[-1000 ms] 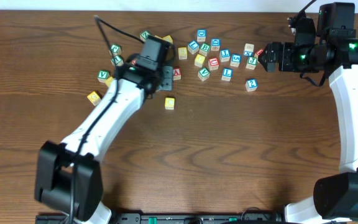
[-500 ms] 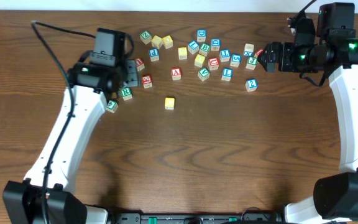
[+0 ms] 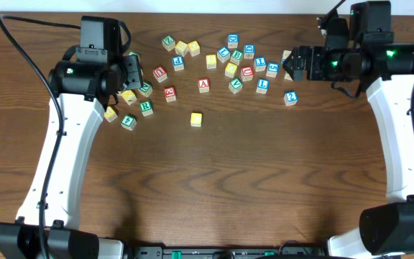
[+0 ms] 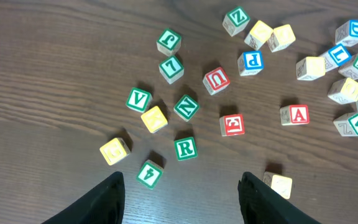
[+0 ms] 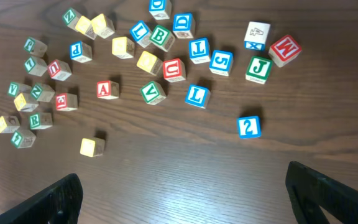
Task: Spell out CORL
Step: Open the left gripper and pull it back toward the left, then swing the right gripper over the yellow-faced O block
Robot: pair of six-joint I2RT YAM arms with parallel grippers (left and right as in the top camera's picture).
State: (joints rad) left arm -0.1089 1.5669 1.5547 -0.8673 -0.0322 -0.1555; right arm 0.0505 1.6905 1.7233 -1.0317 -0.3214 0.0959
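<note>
Your left gripper [image 4: 182, 200] is hanging open, gripping nothing. The green R cube [image 4: 185, 148] is lying ahead between its fingers, with the plain yellow cube [image 4: 281, 185] right of it. Your right gripper [image 5: 188, 199] is gaping, empty. The blue L cube [image 5: 196, 96] is showing in its view and overhead.

I have the left arm [image 3: 67, 151] reaching up from its base at the bottom of the overhead view, white link nearly straight, wrist bent inward to the right. The left gripper [image 4: 181, 186] has its jaws partly open, and both fingers [image 4: 107, 199] sit at the bottom edge of the left wrist view. The right arm [image 3: 401, 144] mirrors it, extended far with the wrist turned left toward centre. The right gripper [image 5: 182, 180] has its jaws wide, fingers in the lower corners of the right wrist view. The two grippers are well apart.
</note>
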